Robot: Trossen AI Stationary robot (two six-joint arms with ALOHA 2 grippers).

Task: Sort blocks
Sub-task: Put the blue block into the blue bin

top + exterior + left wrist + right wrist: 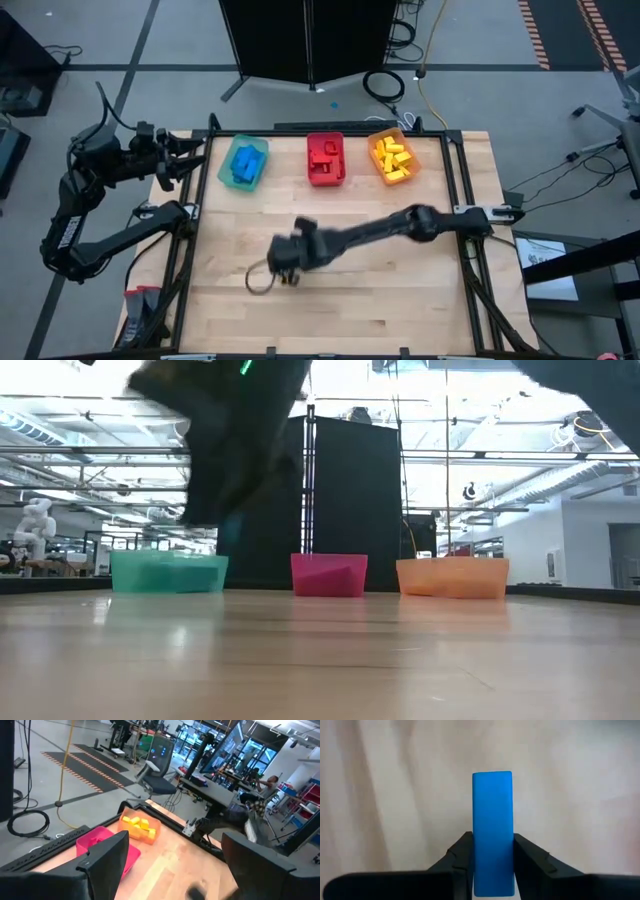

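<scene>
High view looks straight down on the whole table (330,250), low view level across it — both share the three bins (328,575); wrist views close, the right probably nearest.

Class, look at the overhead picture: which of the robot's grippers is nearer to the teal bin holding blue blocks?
Left. The left gripper hovers open just beside the teal bin, off the table's edge. The right gripper, shut on a blue block, is farther away, mid-table.

right gripper (492,862) low mid-table, fingers pinched; left gripper (172,865) spread, parked beside table
</scene>
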